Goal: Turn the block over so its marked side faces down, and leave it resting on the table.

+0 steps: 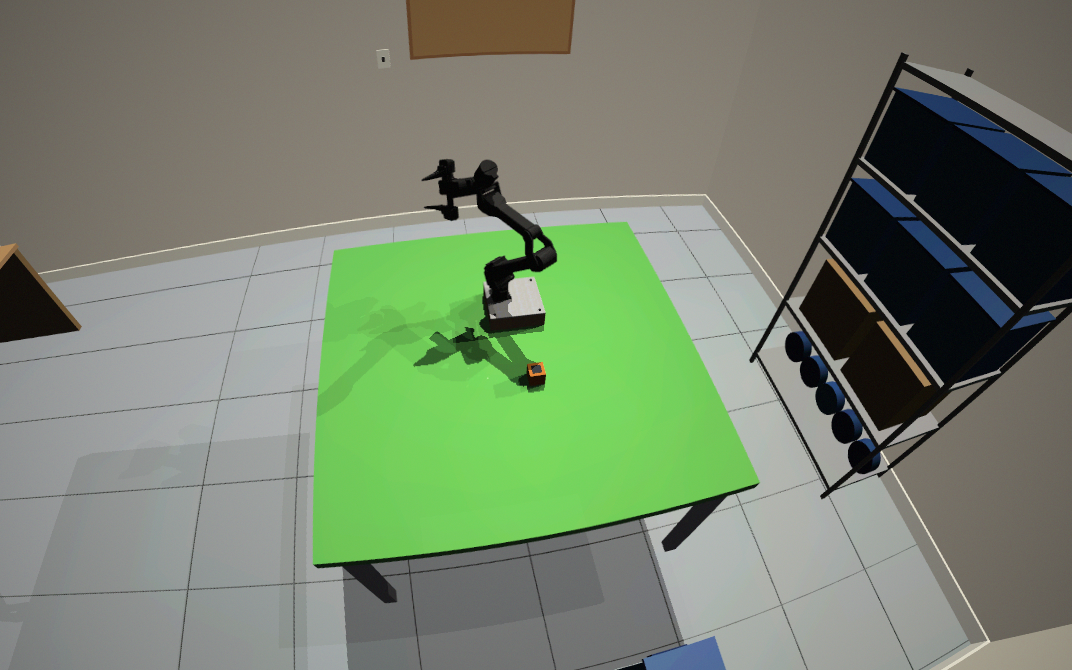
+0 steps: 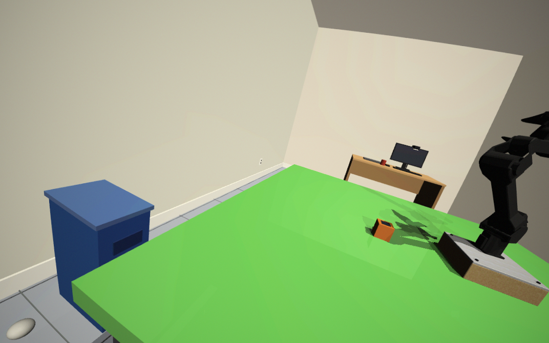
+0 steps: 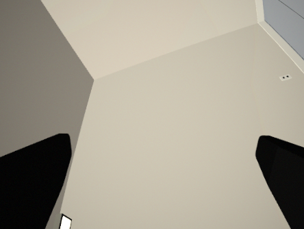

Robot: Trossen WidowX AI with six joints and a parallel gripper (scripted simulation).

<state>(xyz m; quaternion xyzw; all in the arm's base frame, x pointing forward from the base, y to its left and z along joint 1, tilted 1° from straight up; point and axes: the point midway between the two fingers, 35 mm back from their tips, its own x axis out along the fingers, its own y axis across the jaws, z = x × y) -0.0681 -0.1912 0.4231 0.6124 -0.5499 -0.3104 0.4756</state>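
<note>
A small orange block (image 1: 536, 380) (image 2: 382, 232) rests flat on the green table (image 1: 490, 474) (image 2: 243, 283), in front of the arm's base. Its upper face bears a dark square mark, so the marked side faces up. My gripper (image 1: 424, 193) (image 2: 512, 129) (image 3: 166, 145) is open and empty, its two black fingers wide apart. It is raised high above the table, well away from the block, and points sideways toward the room's walls. The block does not show in the wrist view.
The arm's base (image 1: 517, 300) (image 2: 502, 266) stands on the table close to the block. Beyond the table are a shelf rack with blue bins at the right in the top view, and a blue cabinet (image 2: 99, 206) and a desk with a monitor (image 2: 408, 155) in the exterior view.
</note>
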